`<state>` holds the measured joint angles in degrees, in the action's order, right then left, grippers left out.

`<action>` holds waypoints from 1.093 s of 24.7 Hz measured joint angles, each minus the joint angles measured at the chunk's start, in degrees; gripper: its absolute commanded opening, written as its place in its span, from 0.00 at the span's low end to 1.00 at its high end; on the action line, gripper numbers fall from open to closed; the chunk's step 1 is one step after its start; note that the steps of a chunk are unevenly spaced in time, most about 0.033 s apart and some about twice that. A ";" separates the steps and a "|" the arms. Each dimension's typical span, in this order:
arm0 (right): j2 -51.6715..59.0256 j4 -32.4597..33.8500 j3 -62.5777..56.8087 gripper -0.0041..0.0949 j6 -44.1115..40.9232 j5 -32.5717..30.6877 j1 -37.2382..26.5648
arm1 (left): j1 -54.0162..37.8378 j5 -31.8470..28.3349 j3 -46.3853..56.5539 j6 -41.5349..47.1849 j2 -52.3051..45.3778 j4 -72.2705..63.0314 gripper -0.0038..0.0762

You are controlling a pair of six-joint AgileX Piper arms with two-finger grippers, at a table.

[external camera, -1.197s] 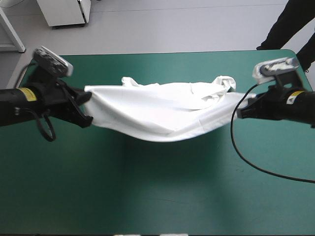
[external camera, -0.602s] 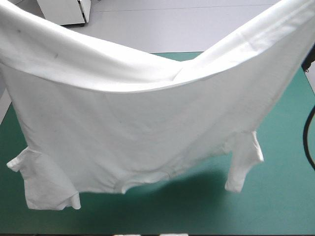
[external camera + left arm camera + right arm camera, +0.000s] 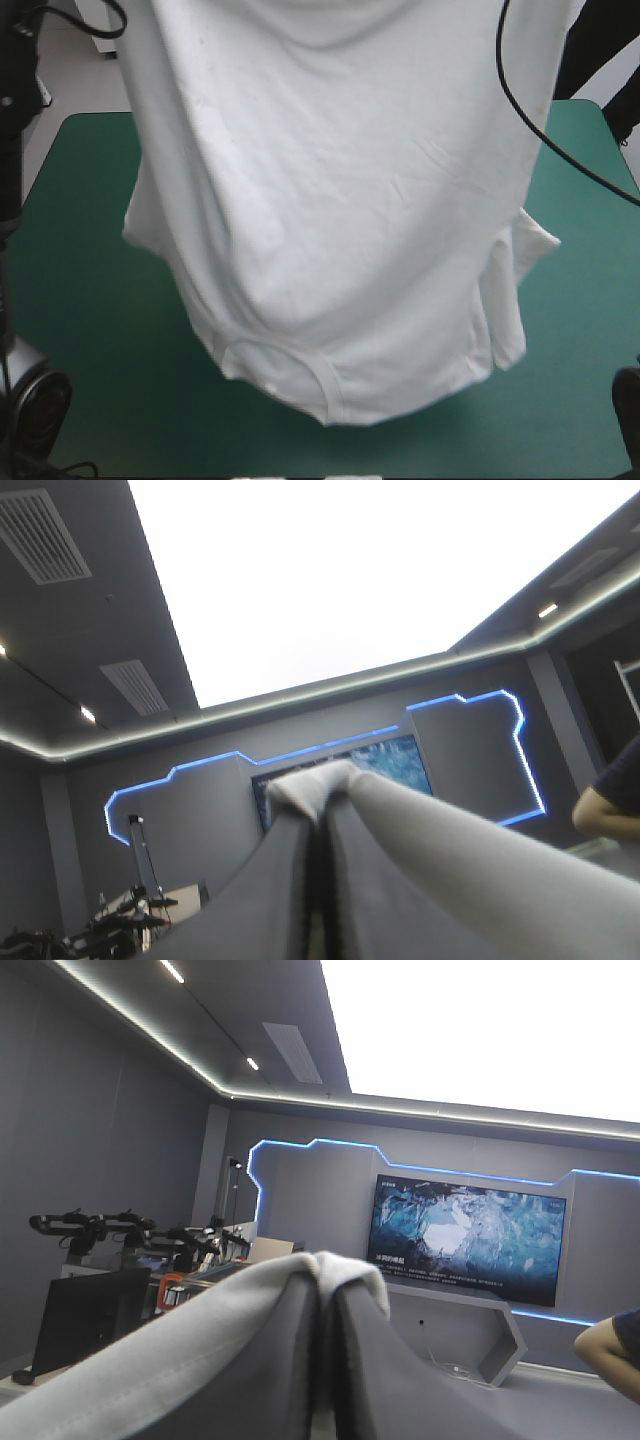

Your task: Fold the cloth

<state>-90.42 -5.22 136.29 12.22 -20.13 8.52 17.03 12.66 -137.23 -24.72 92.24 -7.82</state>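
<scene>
1. In the left wrist view the left gripper (image 3: 315, 798) is raised and points out into the room. Its two black fingers (image 3: 275, 880) are pressed into one arch, clenched on a small white tuft of the T-shirt (image 3: 305, 788) that pokes out at the tips.
2. The right gripper (image 3: 325, 1272) is raised the same way. Its fingers (image 3: 265, 1360) are all but closed, nipping a fold of white fabric that curls over one fingertip.
3. In the high view a bare strip of the table (image 3: 90, 300) with its teal-green cover lies along the near edge.
4. Just beyond hangs the ribbed collar (image 3: 290, 375), the garment's lowest part, so it is upside down. I cannot tell whether the collar touches the cover.
5. Higher up, one short sleeve (image 3: 150, 235) juts toward the table's left side and the other sleeve (image 3: 530, 245) toward its right.
6. The body rises as one broad wrinkled sheet past the view's upper edge, hiding the table's middle and most of its far edge. Only the far corners show on either side.
</scene>
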 measured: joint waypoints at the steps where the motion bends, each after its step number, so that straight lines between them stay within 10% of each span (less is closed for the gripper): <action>1: -2.47 0.40 2.09 0.03 0.00 1.20 0.00 | 0.00 -2.61 -0.84 0.00 2.06 0.00 0.02; 8: -20.72 2.55 20.96 0.03 0.20 8.83 -1.37 | -1.71 -13.40 -16.85 -0.90 18.35 2.49 0.02; 15: -25.54 2.14 23.08 0.03 0.01 9.68 -5.30 | -6.50 -10.85 -24.56 4.27 25.95 -0.19 0.02; 19: -27.32 2.14 19.36 0.03 2.70 4.67 -5.49 | -7.05 4.57 -24.78 5.74 30.17 -1.31 0.02; 27: -29.68 1.88 2.71 0.03 6.42 -24.54 -5.58 | -7.80 47.46 -24.42 10.03 35.76 -1.39 0.02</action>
<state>-120.09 -3.34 139.00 18.64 -44.67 2.94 9.23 60.12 -161.64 -14.69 128.01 -9.21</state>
